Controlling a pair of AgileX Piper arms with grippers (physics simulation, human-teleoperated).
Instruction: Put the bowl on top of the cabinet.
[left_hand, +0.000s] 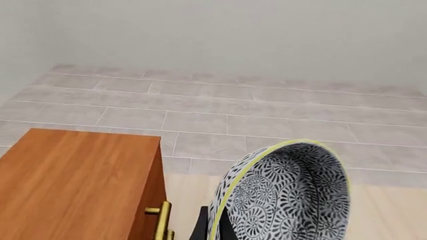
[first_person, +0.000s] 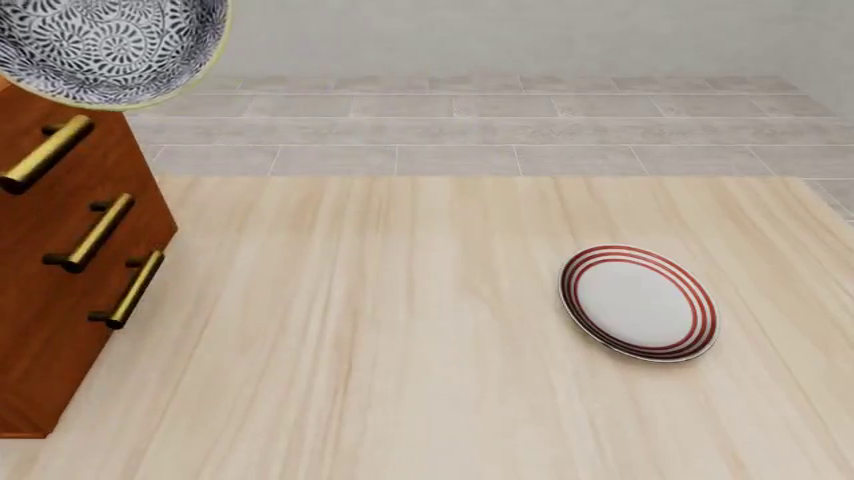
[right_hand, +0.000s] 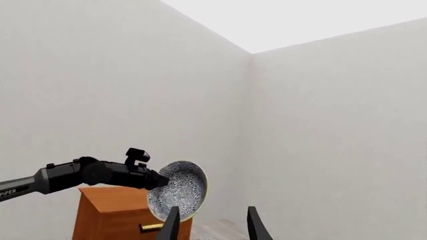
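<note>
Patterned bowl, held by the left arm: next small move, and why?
Probably carry the white, blue-black floral bowl sideways over the reddish-brown wooden cabinet, then level it. It is held tilted in the left gripper, beside the cabinet's front edge, not above its top.

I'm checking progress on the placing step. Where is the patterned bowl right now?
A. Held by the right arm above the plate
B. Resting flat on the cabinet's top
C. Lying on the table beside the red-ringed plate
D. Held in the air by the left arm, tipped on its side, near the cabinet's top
D: the right wrist view shows the left gripper holding the tilted bowl in the air beside the cabinet's upper front edge, not set down.
</note>
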